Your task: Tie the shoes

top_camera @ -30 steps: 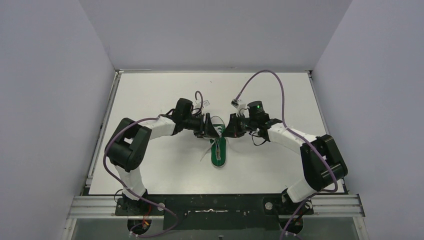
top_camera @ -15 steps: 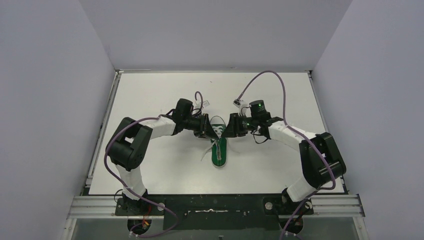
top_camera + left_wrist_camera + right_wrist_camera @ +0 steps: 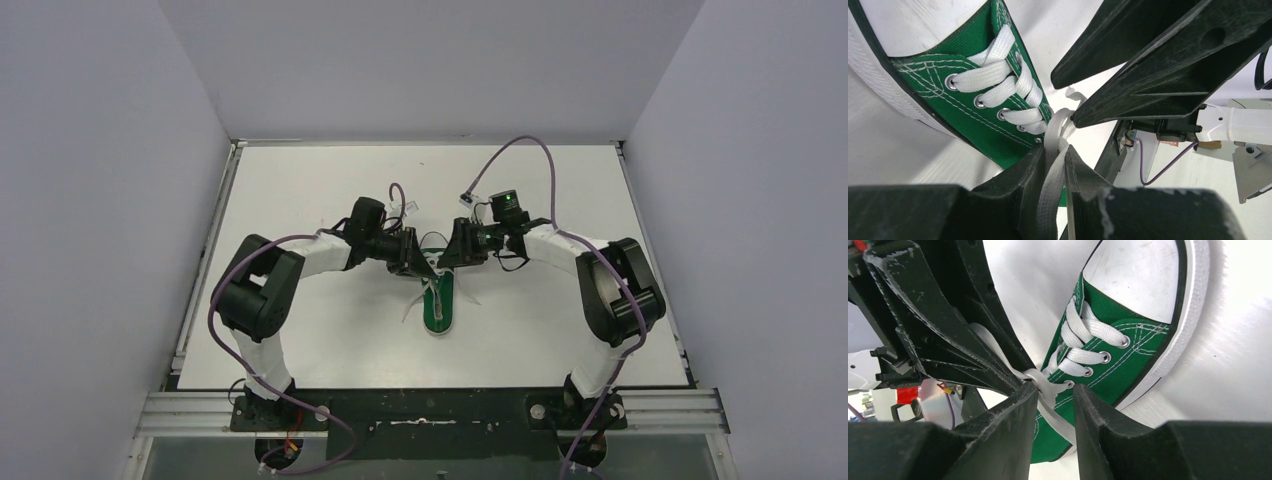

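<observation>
Canvas-side, centre of the bench [image 3: 300,200], swapping the hold: clenching the left gripper [image 3: 1054,152] on a white lace [image 3: 1058,125] just off the green sneaker's [image 3: 965,117] top eyelets [image 3: 979,103] while closing the right gripper [image 3: 1055,386] around the crossing [image 3: 1040,377], probably readying a first-knot cinch, with no bow yet.

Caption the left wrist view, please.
Left gripper pinches the white lace of the green sneaker; right gripper open alongside.
</observation>
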Available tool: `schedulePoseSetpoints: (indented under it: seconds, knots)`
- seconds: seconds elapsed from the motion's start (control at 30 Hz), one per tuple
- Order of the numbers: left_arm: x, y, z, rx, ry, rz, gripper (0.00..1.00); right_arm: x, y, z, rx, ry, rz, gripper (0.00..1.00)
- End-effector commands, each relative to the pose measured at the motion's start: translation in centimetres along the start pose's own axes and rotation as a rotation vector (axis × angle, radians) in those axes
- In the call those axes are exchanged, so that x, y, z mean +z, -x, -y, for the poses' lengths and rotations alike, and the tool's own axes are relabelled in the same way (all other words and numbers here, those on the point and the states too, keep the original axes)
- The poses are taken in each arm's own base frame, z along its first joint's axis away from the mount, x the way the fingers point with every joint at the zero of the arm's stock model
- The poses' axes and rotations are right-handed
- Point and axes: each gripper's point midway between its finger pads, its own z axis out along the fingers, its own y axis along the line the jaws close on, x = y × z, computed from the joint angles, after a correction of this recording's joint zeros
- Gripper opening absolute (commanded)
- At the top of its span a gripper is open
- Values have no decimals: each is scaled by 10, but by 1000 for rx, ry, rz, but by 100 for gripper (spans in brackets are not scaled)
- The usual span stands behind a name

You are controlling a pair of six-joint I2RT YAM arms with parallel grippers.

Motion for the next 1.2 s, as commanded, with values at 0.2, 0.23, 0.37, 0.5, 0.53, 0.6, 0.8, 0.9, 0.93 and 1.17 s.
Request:
schedulePoseSetpoints:
  seconds: [0.2, 0.23, 0.37, 0.5, 0.53, 0.6, 0.8, 0.9, 0.93, 1.17]
  knots:
    - [-3, 17, 20, 77, -64, 27, 13, 9, 12, -15, -25, 53, 1, 28]
    - [-3, 18, 20, 77, -64, 28, 13, 10, 12, -15, -26, 55, 0, 26]
    - [-2, 20, 21, 75, -63, 30, 12, 11, 13, -16, -28, 59, -3, 19]
    - [-3, 24, 20, 70, -43, 43, 11, 5, 18, -22, -34, 59, 14, 7]
    - [-3, 25, 20, 69, -37, 46, 11, 3, 19, -24, -34, 61, 18, 2]
    - [-3, 27, 19, 70, -22, 54, 11, -2, 21, -29, -36, 61, 29, 0]
    - [-3, 34, 22, 75, -19, 62, 11, -13, 18, -41, -33, 76, 45, 0]
    - [-2, 37, 22, 79, -15, 69, 10, -16, 17, -45, -30, 80, 58, 0]
    - [-2, 37, 22, 76, -14, 69, 10, -17, 18, -46, -28, 83, 63, 0]
    - [5, 38, 19, 54, -21, 71, 9, -18, 19, -51, -10, 90, 77, 0]
